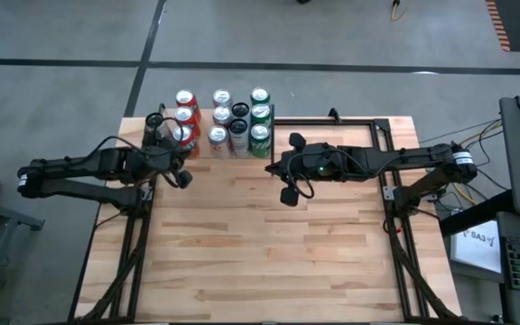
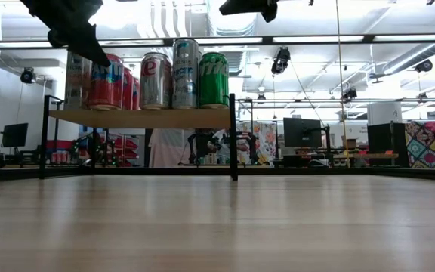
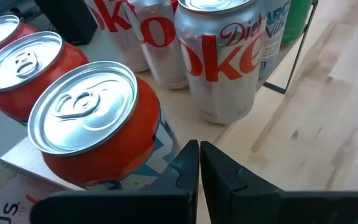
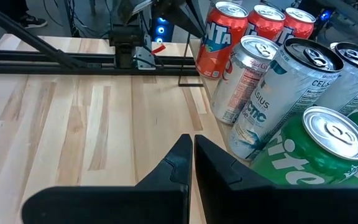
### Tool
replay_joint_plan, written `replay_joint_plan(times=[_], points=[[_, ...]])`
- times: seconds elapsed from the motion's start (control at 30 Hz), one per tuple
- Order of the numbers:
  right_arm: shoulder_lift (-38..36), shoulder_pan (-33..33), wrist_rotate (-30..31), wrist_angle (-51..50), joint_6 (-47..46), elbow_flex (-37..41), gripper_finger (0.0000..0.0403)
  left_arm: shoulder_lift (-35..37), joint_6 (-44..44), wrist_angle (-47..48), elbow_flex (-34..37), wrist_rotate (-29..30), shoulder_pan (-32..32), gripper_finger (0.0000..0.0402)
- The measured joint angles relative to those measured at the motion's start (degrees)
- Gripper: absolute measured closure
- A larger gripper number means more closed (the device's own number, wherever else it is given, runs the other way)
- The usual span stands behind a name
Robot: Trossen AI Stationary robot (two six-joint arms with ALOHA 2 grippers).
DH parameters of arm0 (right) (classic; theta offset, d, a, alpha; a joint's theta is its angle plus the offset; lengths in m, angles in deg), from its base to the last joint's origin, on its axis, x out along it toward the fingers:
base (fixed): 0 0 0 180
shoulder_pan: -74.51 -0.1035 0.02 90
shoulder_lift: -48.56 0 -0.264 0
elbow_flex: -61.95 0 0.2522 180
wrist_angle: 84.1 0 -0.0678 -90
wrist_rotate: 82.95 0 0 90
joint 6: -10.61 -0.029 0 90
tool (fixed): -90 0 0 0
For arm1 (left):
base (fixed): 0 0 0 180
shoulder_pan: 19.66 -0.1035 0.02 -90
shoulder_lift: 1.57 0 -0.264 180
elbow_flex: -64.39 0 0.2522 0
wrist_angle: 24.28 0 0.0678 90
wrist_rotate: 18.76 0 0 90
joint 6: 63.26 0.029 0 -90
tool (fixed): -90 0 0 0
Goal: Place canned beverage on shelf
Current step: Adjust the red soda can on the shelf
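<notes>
While both end effectors sit closed and empty, upright cans crowd the light-wood shelf

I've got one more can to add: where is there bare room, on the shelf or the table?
The shelf is crowded: three rows of cans fill it. The tabletop is bare in front of both shut hands, left hand and right hand, between the side frames.
</notes>
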Motion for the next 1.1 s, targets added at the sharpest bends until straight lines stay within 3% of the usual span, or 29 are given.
replay_joint_plan(times=[1.1], points=[[0.1,0.0,0.0,-0.1,-0.3,0.8,0.0394,0.0,-1.8,1.1,0.0,4.6,0.0,0.0402]])
